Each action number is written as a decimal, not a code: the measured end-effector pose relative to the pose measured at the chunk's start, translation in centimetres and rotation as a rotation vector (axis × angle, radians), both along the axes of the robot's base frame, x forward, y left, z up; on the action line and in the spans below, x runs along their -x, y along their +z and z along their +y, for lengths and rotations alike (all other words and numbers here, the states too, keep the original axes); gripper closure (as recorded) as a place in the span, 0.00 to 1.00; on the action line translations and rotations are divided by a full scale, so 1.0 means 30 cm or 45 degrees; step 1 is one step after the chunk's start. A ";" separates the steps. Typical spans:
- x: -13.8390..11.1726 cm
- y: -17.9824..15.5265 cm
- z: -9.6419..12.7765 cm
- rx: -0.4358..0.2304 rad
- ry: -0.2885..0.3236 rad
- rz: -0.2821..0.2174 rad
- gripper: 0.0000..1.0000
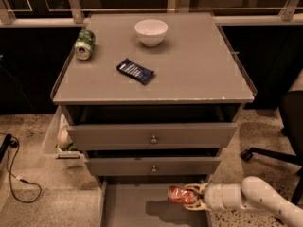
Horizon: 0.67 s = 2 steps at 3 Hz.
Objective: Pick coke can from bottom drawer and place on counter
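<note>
Camera view: the gripper [190, 196] reaches in from the right of the open bottom drawer [132, 211], its fingers pinching the coke can [177, 195], which lies sideways just above the drawer's right half. Well above the drawer, the counter [199, 74] carries 1 green can [84, 44], 1 white bowl [151, 31] and 1 dark blue packet [136, 71].

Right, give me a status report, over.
Gripper over bottom drawer, shut on coke can. Can lying sideways, shadow on the drawer floor beneath. Counter holds white bowl, green can, blue packet.
</note>
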<state>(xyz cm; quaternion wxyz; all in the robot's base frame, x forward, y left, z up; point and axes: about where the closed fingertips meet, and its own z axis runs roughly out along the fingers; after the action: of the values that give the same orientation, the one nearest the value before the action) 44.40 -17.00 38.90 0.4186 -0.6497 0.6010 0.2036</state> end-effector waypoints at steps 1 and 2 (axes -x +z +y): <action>0.025 0.198 -0.061 0.048 -0.032 -0.097 1.00; -0.020 0.427 -0.140 0.099 -0.077 -0.179 1.00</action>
<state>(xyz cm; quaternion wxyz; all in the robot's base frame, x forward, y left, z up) 45.01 -21.19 51.71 0.4401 -0.6597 0.5970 0.1212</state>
